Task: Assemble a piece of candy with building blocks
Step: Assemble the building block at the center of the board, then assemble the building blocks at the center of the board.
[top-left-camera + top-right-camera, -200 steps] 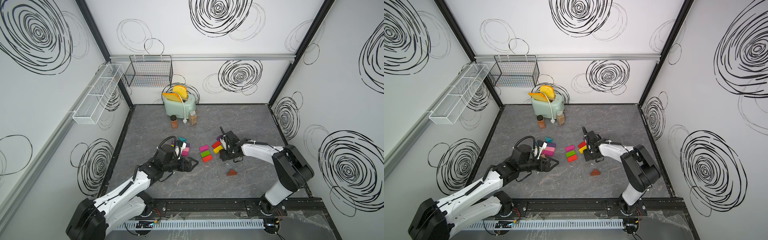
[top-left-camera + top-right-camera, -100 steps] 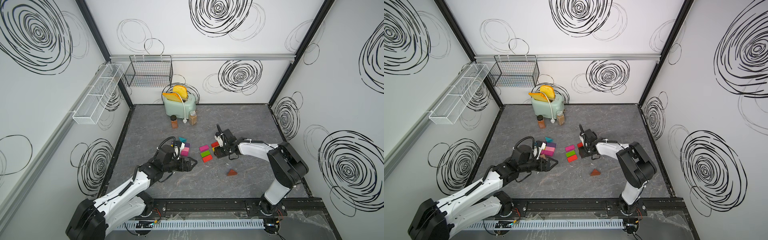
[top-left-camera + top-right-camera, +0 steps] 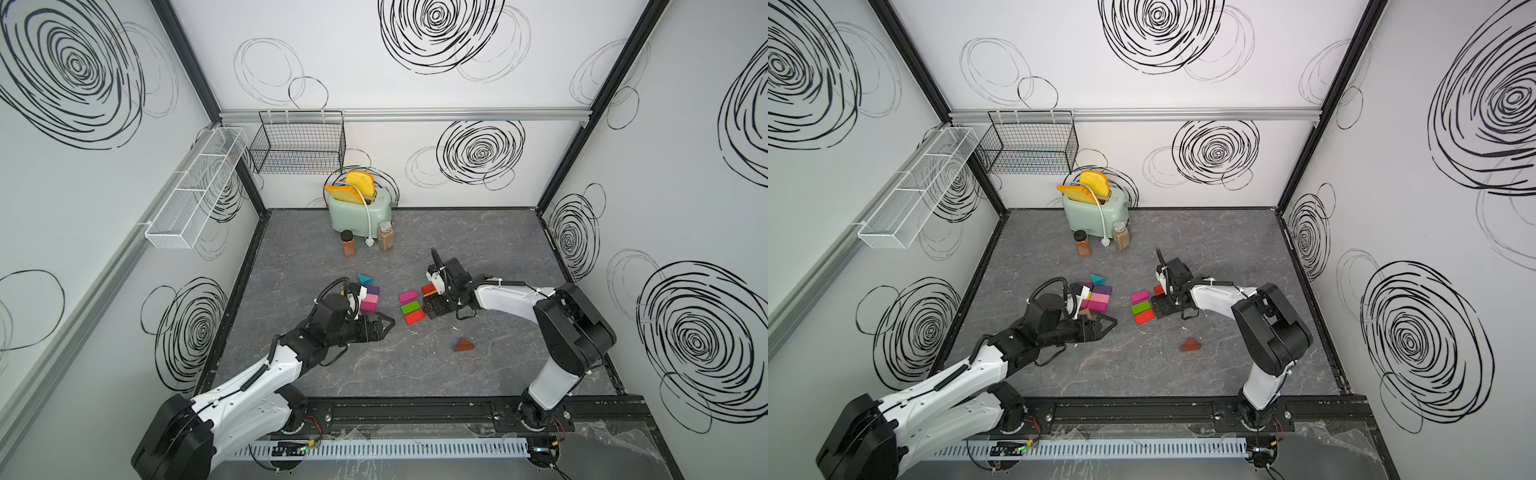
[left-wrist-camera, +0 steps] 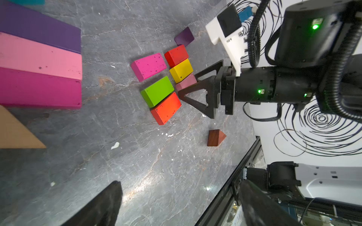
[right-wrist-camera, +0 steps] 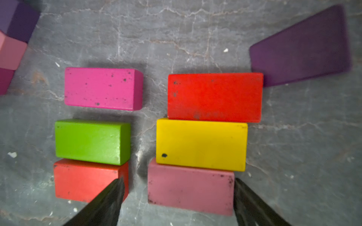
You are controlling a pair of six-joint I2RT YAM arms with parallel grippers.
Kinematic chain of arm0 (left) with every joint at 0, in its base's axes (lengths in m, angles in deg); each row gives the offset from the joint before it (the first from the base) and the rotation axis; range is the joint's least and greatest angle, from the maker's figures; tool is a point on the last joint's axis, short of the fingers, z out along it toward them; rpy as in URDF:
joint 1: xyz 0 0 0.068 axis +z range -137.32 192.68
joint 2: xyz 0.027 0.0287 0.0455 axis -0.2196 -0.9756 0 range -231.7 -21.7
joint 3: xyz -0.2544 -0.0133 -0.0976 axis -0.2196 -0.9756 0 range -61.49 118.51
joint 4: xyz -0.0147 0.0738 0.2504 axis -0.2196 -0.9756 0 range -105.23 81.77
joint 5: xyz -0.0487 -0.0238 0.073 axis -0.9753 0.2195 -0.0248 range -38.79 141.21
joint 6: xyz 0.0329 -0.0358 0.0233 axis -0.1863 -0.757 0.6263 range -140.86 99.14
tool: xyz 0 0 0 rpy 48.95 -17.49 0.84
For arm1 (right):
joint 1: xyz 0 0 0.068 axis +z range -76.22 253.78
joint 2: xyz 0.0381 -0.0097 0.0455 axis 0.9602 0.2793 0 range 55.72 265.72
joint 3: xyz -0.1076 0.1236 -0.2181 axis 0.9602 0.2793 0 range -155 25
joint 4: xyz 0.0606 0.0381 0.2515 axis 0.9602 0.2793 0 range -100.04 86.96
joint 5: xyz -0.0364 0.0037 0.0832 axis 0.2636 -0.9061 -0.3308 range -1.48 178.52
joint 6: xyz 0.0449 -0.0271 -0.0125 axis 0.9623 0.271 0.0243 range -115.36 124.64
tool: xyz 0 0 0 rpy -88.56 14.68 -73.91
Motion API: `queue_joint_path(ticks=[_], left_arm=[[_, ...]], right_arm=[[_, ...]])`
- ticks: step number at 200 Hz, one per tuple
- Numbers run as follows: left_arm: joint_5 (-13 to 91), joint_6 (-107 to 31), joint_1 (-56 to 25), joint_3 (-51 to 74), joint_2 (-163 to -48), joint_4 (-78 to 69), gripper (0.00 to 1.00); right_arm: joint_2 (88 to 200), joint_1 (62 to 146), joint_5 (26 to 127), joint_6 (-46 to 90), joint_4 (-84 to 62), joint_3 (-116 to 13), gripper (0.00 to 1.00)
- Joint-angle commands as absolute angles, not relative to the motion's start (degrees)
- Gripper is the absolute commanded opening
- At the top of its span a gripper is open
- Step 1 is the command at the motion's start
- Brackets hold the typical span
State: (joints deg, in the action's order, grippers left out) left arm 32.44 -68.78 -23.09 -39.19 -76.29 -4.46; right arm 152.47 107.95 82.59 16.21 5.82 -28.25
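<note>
Building blocks: all flat on my grey table, in two groups plus one stray. Clock: 12 = back wall, 6 = my base rail.
Stray: brown triangle, nearest the rail, at 5 o'clock of the six-brick group and well apart from it.
Left claw: fully spread, nothing between the fingers. It hangs low at 6 o'clock of the left pile, tip toward 3 o'clock.
Right claw: spread wide, straddling the dusty pink brick with one finger off each short end. A gap shows at the 9 o'clock end. Not clamped; the brick lies on the table.
Right column: dusty pink, then yellow brick at its 12 o'clock, then red brick. All three touch, slightly staggered.
Left column: orange-red brick touching green brick. The magenta brick is at 12 o'clock, a small gap from the green.
Dark purple piece: at 1 o'clock of the red brick, just beside its corner.
Left pile: magenta, light pink and purple long bricks side by side, at 9 o'clock of the six. The tan triangle is at their 6 o'clock and the teal triangle at 12 o'clock.
Far: two spice jars, then the mint toaster at the back wall.
</note>
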Motion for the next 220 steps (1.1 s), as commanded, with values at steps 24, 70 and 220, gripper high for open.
queue_joint_path(ticks=[24, 70, 220], left_arm=[[60.16, -89.28, -34.41, -47.56, -74.66, 16.48, 0.98], [72.46, -96.99, -41.81, -45.06, -87.2, 29.28, 0.98], [58.32, -88.97, -34.94, -41.3, -67.97, 9.97, 0.98]], right_arm=[[139.79, 102.45, 76.41, 17.45, 3.16, -23.49, 0.99], [138.18, 90.46, 64.33, 17.45, -7.91, -19.42, 0.99], [149.73, 88.91, 61.51, 48.91, -73.63, 6.28, 0.99]])
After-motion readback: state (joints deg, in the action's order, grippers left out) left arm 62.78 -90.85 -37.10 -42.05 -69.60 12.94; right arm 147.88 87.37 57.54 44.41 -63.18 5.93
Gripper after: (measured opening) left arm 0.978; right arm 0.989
